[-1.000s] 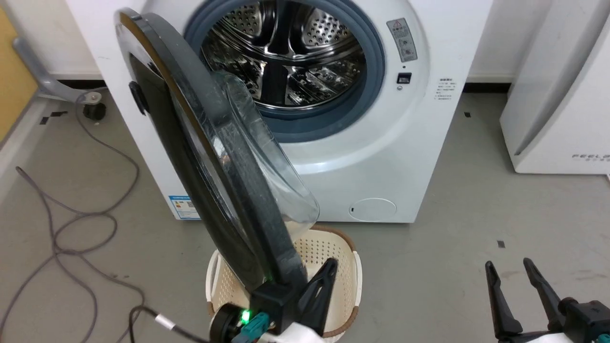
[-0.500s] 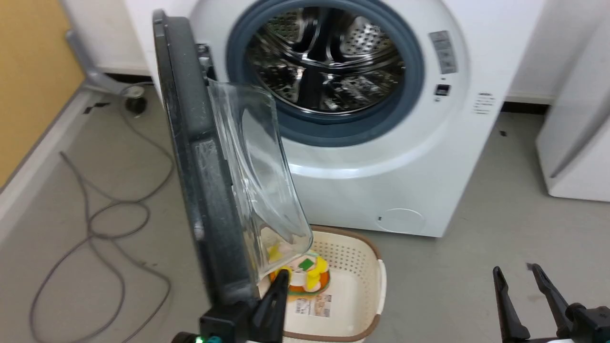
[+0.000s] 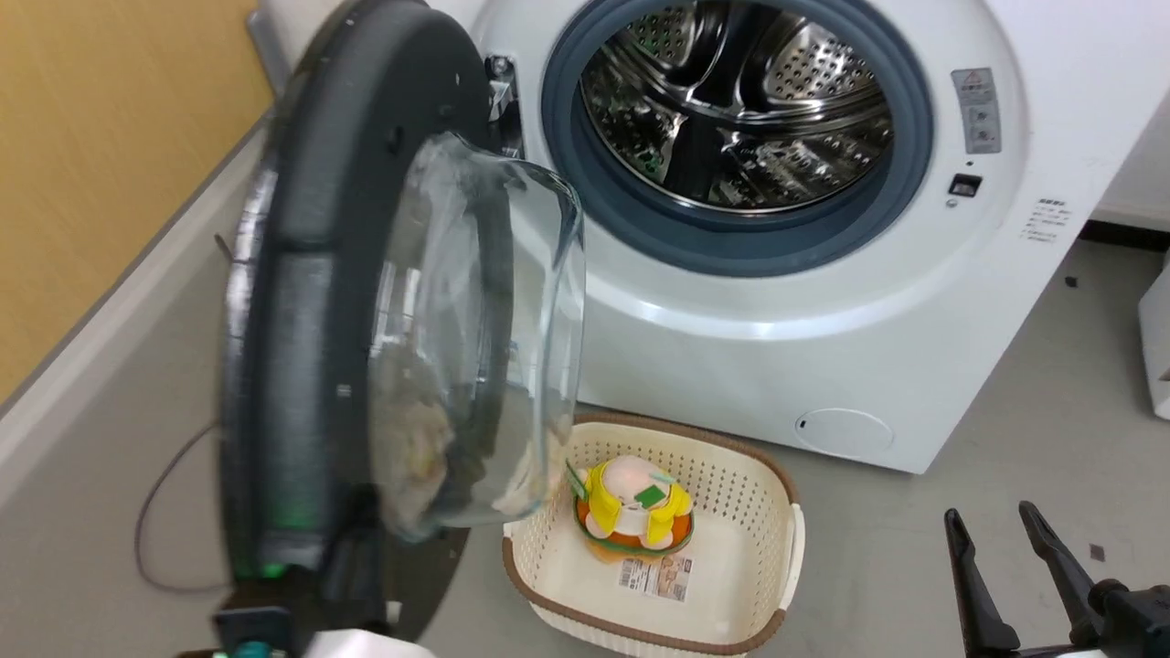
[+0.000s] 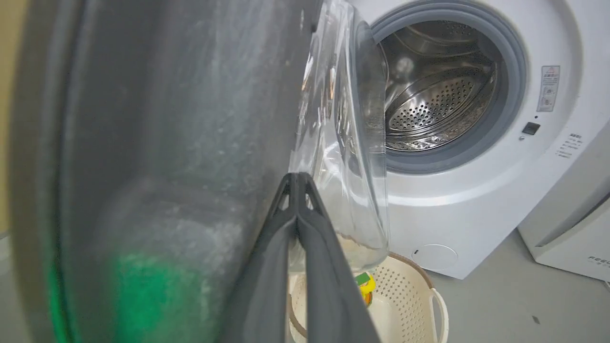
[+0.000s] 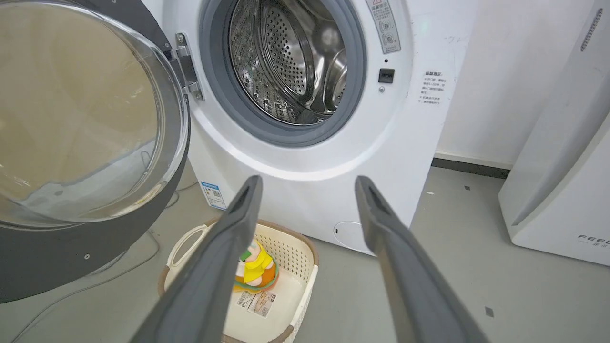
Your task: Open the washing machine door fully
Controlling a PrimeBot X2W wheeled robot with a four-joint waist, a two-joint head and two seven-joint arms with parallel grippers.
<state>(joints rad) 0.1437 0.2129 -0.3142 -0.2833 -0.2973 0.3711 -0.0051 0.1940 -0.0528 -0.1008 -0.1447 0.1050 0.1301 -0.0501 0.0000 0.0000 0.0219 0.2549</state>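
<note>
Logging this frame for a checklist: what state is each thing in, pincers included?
Round black glass-bowled washing machine door: open wide.
Perforated steel drum: no laundry visible.
Cream perforated plastic basket: holds a yellow plush toy.
Left pincer: shut, beside the door.
Right pincer: open, empty.

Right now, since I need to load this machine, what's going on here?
The robot is opening the washing machine door: it stands swung well clear of the washing machine, drum exposed. The left hand, fingers closed together, sits at the door's inner side by the glass bowl. The right hand hangs open, holding nothing.
</note>
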